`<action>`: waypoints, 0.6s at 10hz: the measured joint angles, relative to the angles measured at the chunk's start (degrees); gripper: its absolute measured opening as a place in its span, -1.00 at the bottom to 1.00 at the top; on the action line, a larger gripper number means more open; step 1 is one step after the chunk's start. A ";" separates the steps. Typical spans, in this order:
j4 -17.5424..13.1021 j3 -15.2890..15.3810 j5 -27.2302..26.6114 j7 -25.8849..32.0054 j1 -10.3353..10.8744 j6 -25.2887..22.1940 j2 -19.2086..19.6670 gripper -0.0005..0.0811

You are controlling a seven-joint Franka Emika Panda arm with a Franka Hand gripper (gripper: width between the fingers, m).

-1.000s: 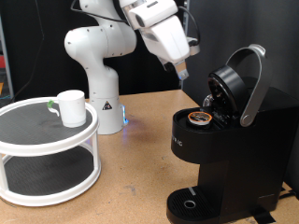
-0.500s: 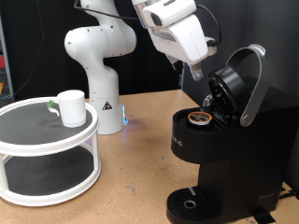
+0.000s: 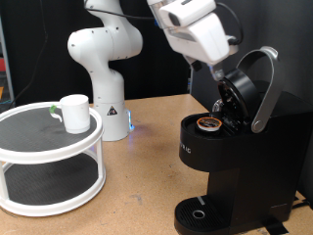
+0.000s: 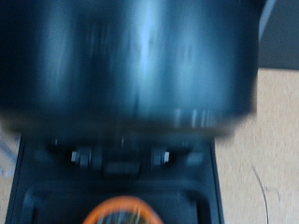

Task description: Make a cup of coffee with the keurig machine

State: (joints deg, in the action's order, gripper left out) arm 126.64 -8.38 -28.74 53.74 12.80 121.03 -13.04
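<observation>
Hovering at the raised lid (image 3: pixel 246 90) of the keurig machine (image 3: pixel 230 157), our pincer (image 3: pixel 219 78) shows its fingers; it grips nothing. A pod (image 3: pixel 207 122) sits loaded, so we judge lid-closing is in hand, calling for a downward push. The cup (image 3: pixel 74 112) waits on the white stand (image 3: pixel 49 157), well apart.

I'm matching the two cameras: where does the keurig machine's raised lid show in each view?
Exterior view: the keurig machine stands at the exterior view's right, its raised lid tilted back just below the gripper.
Wrist view: the lid is a blurred dark mass filling most of the picture.
Shared landmark: the orange-brown pod in the open chamber.
</observation>
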 joint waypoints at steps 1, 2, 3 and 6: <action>-0.42 0.67 -1.33 -0.31 0.54 0.17 -0.03 0.97; -0.83 1.59 -1.80 -1.35 1.07 0.65 -0.10 0.97; -1.10 2.67 -1.84 -2.38 1.59 1.14 -0.22 0.97; -1.43 5.68 -1.85 -5.92 2.58 2.88 -0.65 0.97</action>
State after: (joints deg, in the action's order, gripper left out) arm 125.21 -2.69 -30.58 47.83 15.38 123.91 -13.69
